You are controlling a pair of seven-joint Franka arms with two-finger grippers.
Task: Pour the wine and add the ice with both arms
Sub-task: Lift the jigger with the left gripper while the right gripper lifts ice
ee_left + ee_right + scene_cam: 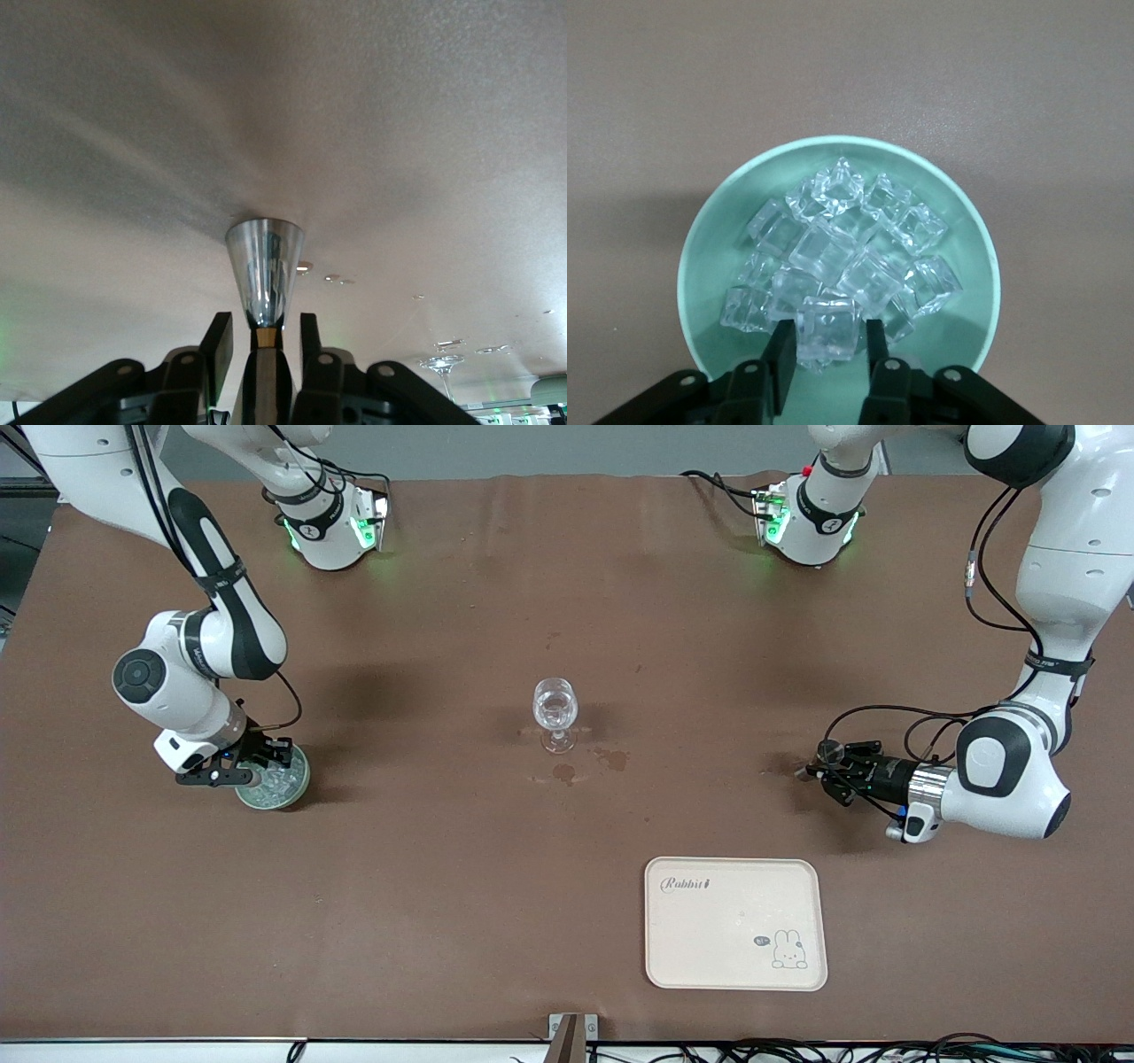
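Many ice cubes (833, 266) in green bowl (709, 266), wine glass (555, 713) seemingly empty

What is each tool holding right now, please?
Left tool: nothing yet, closing on a small metal cup that stands on the table.
Right tool: nothing yet, part open around an ice cube in the bowl.

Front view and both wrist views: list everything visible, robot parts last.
wine glass: one, clear, empty, mid-table.
pale green bowl: one, toward the right arm's end of the table.
ice cubes: a heap, clear, in the bowl.
tray: one, cream with a rabbit print, nearer the front camera than the glass.
cloth: one, brown, covers the table, dark stains beside the glass.
metal cone: one, silver, between the left gripper's fingers.
right gripper: black, over the bowl, around one cube.
left gripper: black, low over the cloth.
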